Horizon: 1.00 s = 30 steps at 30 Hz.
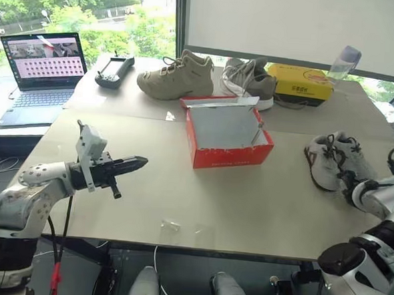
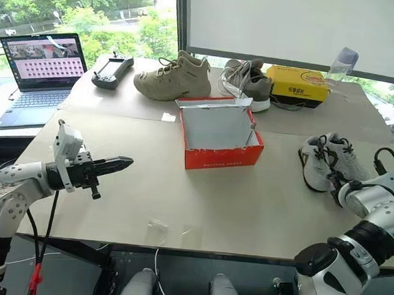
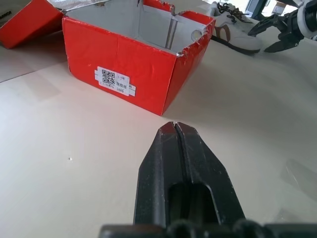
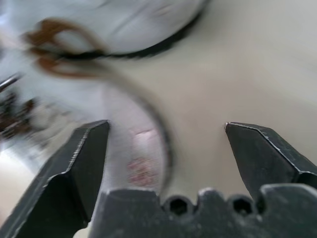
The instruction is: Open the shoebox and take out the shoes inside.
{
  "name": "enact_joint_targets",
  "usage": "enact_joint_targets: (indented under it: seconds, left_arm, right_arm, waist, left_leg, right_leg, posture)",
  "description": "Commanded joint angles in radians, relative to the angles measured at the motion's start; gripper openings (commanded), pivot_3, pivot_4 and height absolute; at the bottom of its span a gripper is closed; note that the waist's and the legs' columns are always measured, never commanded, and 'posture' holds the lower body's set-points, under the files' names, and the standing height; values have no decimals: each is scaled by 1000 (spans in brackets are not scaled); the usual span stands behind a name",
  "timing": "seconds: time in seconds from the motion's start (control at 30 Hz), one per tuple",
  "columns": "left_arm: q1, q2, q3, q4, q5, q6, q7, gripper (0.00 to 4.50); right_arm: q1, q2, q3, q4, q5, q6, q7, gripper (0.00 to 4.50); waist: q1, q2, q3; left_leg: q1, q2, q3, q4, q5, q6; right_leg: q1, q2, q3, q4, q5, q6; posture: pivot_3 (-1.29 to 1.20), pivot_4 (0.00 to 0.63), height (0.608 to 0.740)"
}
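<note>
On the table (image 1: pixel 180 200) the red shoebox (image 1: pixel 228 133) sits open and empty mid-frame, both shoes (image 1: pixel 330 162) lie at right by the wide-open right gripper (image 3: pixel 277 30), the left gripper (image 1: pixel 134 163) is pinched together, so the job isn't done and the right arm has yet to grasp a shoe.

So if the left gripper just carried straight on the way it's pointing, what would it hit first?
Most likely the shoebox. The shut left gripper points at the box's near corner, with bare table between them. How far off the box is, and whether the gripper would clip the corner or slip past, is hard to judge.
</note>
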Motion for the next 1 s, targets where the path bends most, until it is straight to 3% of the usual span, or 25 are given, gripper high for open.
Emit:
enact_joint_targets:
  seconds: [0.03,0.17,0.3,0.4,0.47,0.53,0.6,0.7,0.87,1.0]
  left_arm:
    - [-25,2,5,3,4,-25,-14,0]
    - [-28,3,2,10,9,-27,-27,0]
    - [-22,2,11,8,0,-27,-44,0]
    - [-6,0,31,6,-11,-30,-56,0]
    - [-6,-13,41,11,-9,-32,-35,0]
    - [-17,-62,62,42,15,-42,60,0]
    - [-32,-110,78,70,51,-54,159,0]
    - [-43,-180,108,98,92,-82,299,0]
    - [-31,-329,157,104,190,-140,592,0]
    - [-9,-470,175,61,263,-180,824,0]
  right_arm:
    - [-2,3,-10,-171,-33,42,-83,4480]
    - [5,-13,146,-337,-83,74,-75,4480]
    - [44,-96,369,-442,-113,54,44,4480]
    - [77,-186,559,-501,-72,-27,270,4480]
    - [101,-190,619,-538,8,-65,441,4480]
    - [244,-243,760,-654,62,-131,670,4480]
    - [352,-274,837,-699,52,-182,764,4480]
    - [426,-269,881,-672,-3,-258,779,4480]
    - [505,-269,1019,-568,-229,-453,714,4480]
    - [517,-178,1016,-445,-326,-578,619,4480]
  waist:
    - [-6,3,1]
    - [-27,8,3]
    - [-42,10,3]
    - [-44,10,3]
    - [-47,10,3]
    - [-42,10,3]
    - [-33,9,2]
    - [-15,9,2]
    - [-9,8,2]
    - [-9,7,1]
  left_leg:
    - [0,0,0,-1,0,0]
    - [-7,0,2,0,1,1]
    - [-5,0,2,-1,2,3]
    - [-5,0,4,-1,2,3]
    - [-5,0,4,0,2,3]
    - [-5,1,3,0,2,3]
    - [-5,1,3,-1,2,3]
    - [-8,0,3,1,2,3]
    - [-11,-1,3,5,2,3]
    - [-9,-1,3,5,2,2]
  right_leg:
    - [-1,0,0,0,0,0]
    - [-12,1,4,6,3,5]
    - [-12,1,4,7,2,3]
    - [-12,1,6,7,1,0]
    - [-12,1,6,7,0,-1]
    - [-12,1,5,7,1,0]
    - [-10,1,4,7,1,3]
    - [-12,0,4,6,2,7]
    - [-12,0,4,5,5,10]
    - [-11,0,4,5,6,9]
  posture:
    - [0,150,712]
    - [0,150,712]
    - [0,150,712]
    - [0,150,712]
    - [0,150,712]
    - [0,150,712]
    - [0,150,712]
    - [0,150,712]
    - [0,150,712]
    - [0,150,712]
